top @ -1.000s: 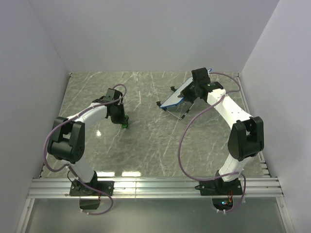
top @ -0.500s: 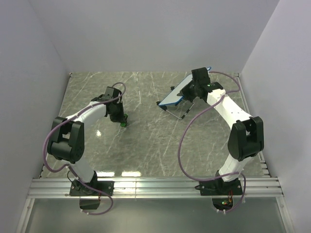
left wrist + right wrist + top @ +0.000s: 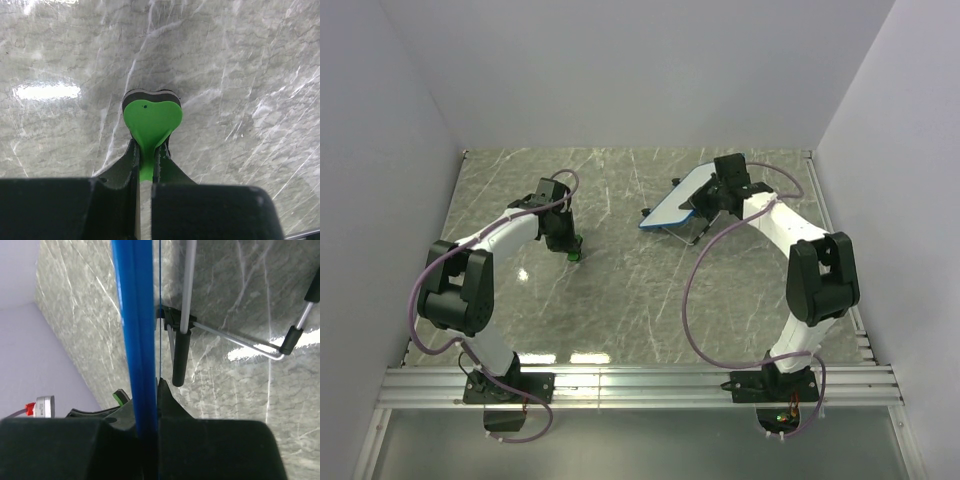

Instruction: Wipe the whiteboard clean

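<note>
My right gripper (image 3: 713,194) is clamped on the blue edge of the whiteboard (image 3: 672,206), holding it tilted in the upper right of the top view, while my left gripper (image 3: 574,246), left of centre, is pinched tight on the green eraser (image 3: 151,118) over the table (image 3: 620,300).

The table (image 3: 620,290) is grey marble, veined white and glossy with white glare patches. At 9 o'clock on it, the eraser (image 3: 152,117) is bright green over a black layer. At 1 o'clock, the whiteboard (image 3: 672,205) has a pale face and a vivid blue frame. Its stand (image 3: 235,340) is silver wire with black feet (image 3: 179,360). The left arm (image 3: 505,235) and right arm (image 3: 785,225) are white with black joints. The cables (image 3: 695,300) are purple and the walls (image 3: 620,70) pale lilac-grey.
</note>
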